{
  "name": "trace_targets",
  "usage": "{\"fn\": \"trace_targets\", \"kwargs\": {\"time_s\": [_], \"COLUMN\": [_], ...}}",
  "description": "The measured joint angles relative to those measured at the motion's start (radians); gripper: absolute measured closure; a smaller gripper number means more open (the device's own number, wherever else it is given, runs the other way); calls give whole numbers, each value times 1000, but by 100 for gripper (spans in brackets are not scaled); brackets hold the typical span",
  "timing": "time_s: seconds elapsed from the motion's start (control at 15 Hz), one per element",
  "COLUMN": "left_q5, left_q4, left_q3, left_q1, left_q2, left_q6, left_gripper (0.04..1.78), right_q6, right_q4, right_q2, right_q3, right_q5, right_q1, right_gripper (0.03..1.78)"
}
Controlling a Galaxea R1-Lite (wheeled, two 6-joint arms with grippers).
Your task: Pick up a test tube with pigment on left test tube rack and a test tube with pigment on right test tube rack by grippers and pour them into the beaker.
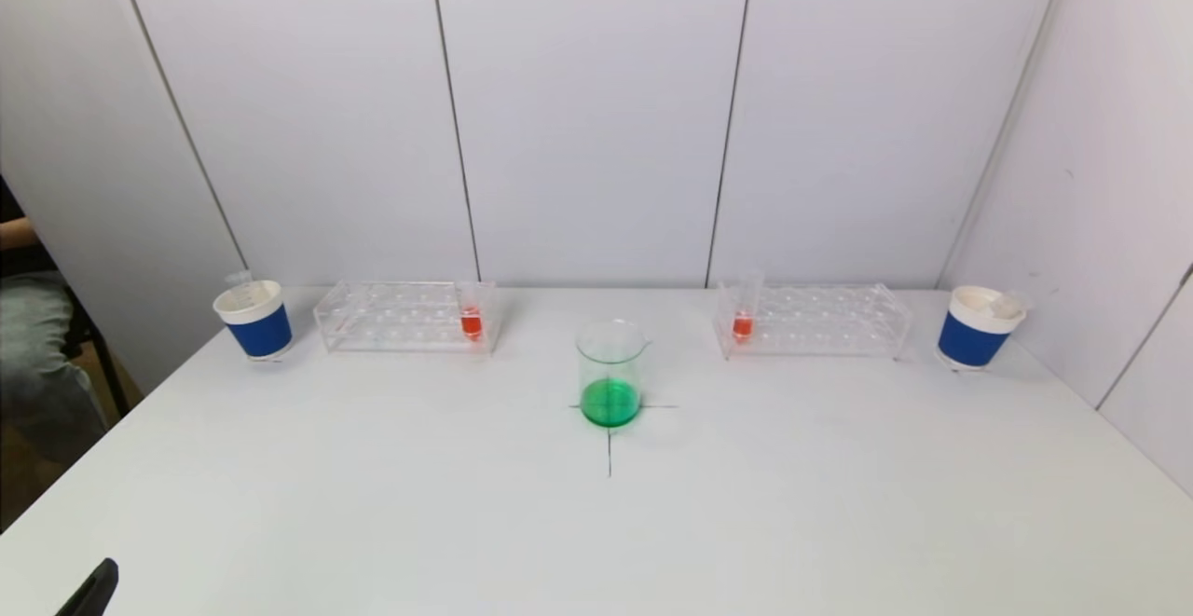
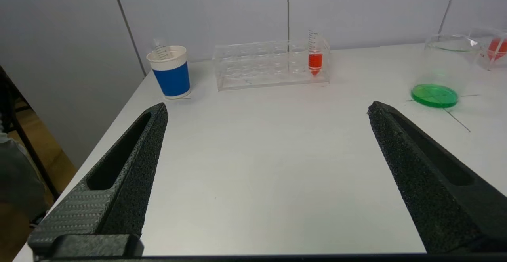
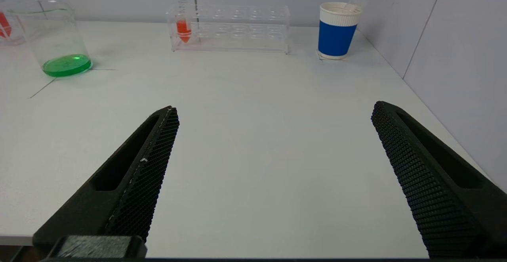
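Note:
A glass beaker (image 1: 610, 372) with green liquid stands mid-table on a drawn cross. The clear left rack (image 1: 405, 316) holds a test tube with red pigment (image 1: 471, 313) at its inner end. The clear right rack (image 1: 811, 320) holds another red-pigment test tube (image 1: 744, 310) at its inner end. My left gripper (image 2: 267, 105) hangs open over bare table near the front left, far short of the left tube (image 2: 315, 58). My right gripper (image 3: 275, 107) is open over bare table at the front right, far from the right tube (image 3: 183, 26). Nothing is between either pair of fingers.
A blue-and-white paper cup (image 1: 254, 320) with an empty tube in it stands left of the left rack. A matching cup (image 1: 977, 327) stands right of the right rack, close to the side wall (image 1: 1100, 178). White panels close off the back.

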Motion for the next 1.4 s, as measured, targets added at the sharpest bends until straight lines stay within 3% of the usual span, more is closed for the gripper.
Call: {"fn": "trace_targets", "kwargs": {"time_s": [0.53,1.4], "left_q5": [11,51], "left_q4": [421,399], "left_q3": [16,21], "left_q1": [-10,-12], "left_q2": [-273,-327], "left_q6": [29,-55], "left_gripper": [6,6], "right_q6": [0,0], "right_q4": [0,0], "right_q2": [0,0], "right_q3": [0,0], "right_q5": [0,0], "right_q1": [0,0], "right_gripper": [4,4]}}
